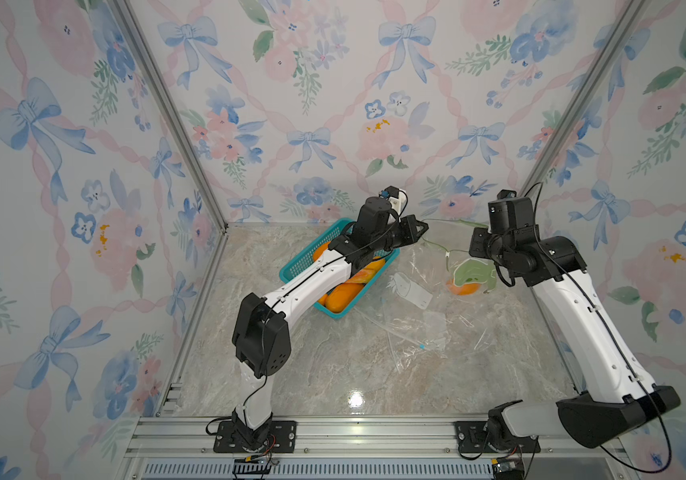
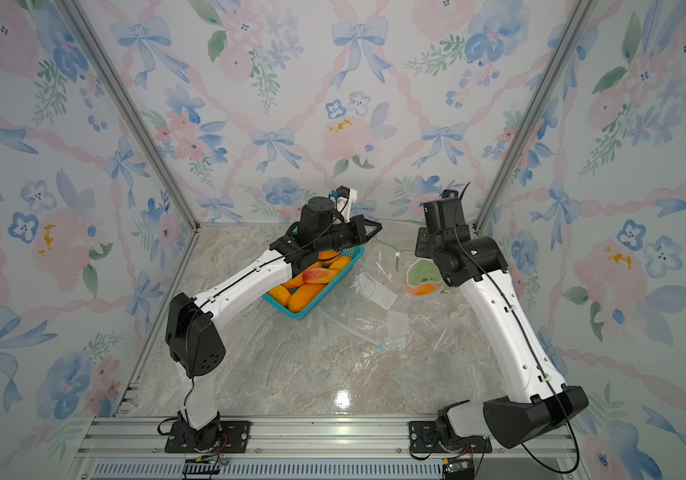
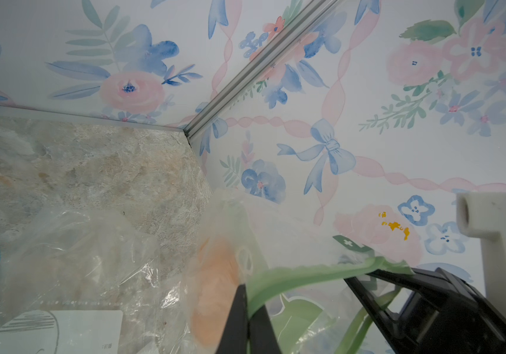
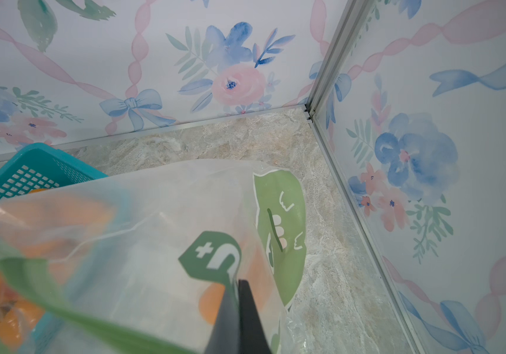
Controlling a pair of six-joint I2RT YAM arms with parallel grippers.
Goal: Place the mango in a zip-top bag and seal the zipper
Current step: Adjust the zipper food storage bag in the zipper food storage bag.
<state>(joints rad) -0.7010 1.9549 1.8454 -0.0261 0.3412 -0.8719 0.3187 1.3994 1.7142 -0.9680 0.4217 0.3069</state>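
My left gripper (image 3: 247,294) is closed on the green zipper (image 3: 307,272) and my right gripper (image 4: 239,288) is pinched on the edge of the same zip-top bag (image 4: 153,245), which is just beside the teal basket (image 1: 296,266), with the mango (image 1: 464,288) inside the bag.

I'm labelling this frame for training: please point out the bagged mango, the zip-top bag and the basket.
mango (image 1: 464,289): in a top view, orange skin through the plastic.
zip-top bag (image 3: 307,272): left wrist view, green zipper strip.
basket (image 4: 31,177): right wrist view, teal mesh wall.
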